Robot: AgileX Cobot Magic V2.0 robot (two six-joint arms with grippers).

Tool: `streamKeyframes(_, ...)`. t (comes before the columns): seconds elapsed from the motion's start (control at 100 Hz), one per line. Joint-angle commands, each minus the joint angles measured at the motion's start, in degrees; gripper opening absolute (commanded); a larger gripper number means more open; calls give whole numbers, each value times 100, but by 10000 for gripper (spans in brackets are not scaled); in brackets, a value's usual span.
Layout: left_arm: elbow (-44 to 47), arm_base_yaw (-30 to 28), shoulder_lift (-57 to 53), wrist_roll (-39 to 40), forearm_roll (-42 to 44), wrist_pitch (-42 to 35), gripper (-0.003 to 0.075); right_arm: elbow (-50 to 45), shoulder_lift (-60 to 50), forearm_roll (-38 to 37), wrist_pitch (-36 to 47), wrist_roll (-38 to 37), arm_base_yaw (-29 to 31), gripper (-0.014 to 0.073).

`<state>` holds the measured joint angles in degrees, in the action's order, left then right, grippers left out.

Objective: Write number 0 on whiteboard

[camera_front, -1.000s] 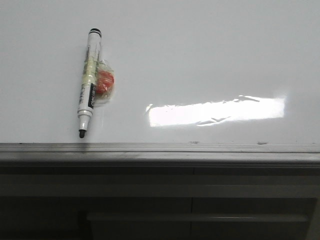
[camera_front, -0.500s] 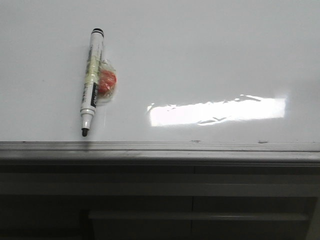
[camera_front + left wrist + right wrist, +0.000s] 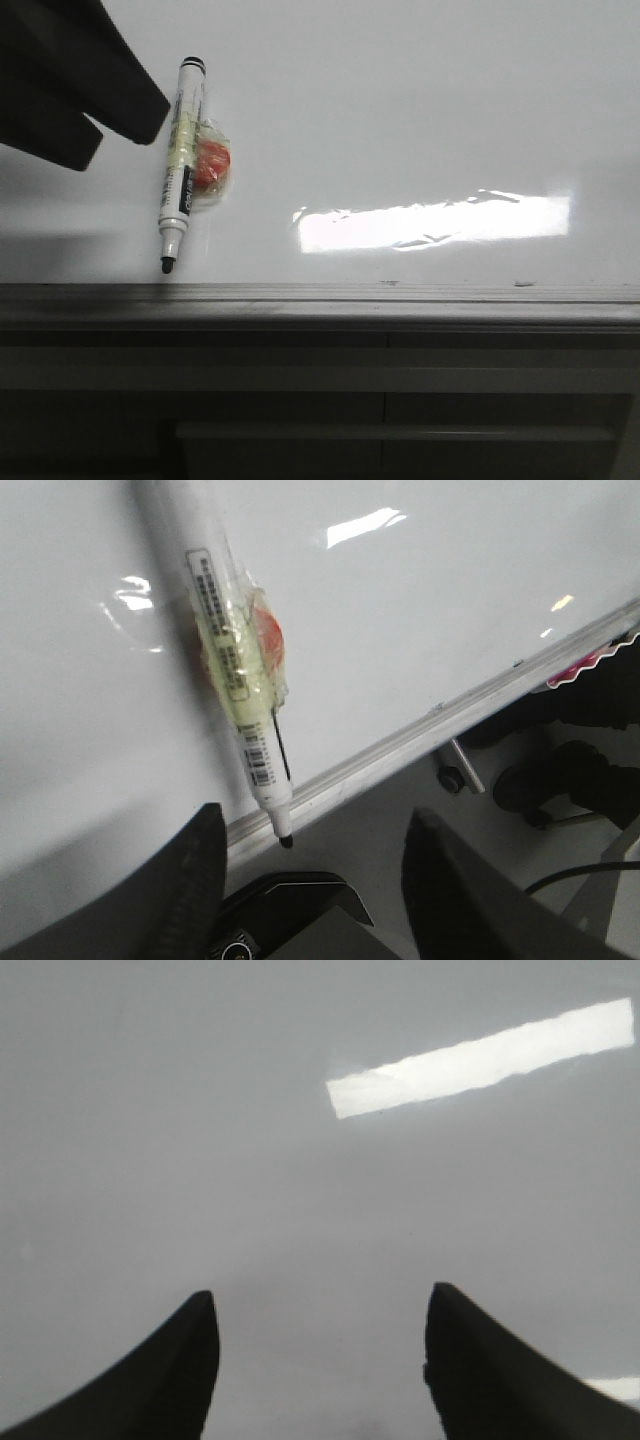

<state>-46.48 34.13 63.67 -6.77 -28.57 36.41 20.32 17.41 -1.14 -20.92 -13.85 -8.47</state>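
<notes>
Just ahead of the left gripper [image 3: 305, 855], whose jaws stand apart and empty, the marker [image 3: 225, 650] lies ungrasped on the whiteboard [image 3: 420, 120], no 0 drawn; the right gripper [image 3: 320, 1345] likewise hovers apart.

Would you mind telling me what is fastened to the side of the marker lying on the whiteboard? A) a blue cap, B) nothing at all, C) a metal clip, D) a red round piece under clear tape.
D: the marker has a red round piece taped against its barrel, on the whiteboard.
</notes>
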Motion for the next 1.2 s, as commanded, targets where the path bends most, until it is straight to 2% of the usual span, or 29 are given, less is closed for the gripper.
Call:
streamKeyframes(0.0,-206,40,86,62,-236,-440,369,201,86,-24,423,70,-11,392)
streamKeyframes(0.46,-206,40,1016,62,-216,-701,360,201,86,-24,423,70,-11,392)
streamKeyframes(0.61,-206,40,1171,62,-172,-701,227,201,86,-24,423,70,-11,392)
streamKeyframes(0.78,-206,40,1185,52,132,-807,-20,201,86,-24,420,84,-11,392)
streamKeyframes(0.81,-206,40,1174,29,133,-807,-18,201,86,-24,420,123,-22,392)
streamKeyframes(0.89,-206,84,1114,-116,133,-731,-20,300,86,60,419,416,-149,392)
streamKeyframes(1.0,-206,416,813,-912,133,-669,-20,645,100,498,351,1174,-512,392)
streamKeyframes(1.191,-206,1298,126,-2689,186,-295,-20,1647,815,1427,-563,2855,-1800,392)
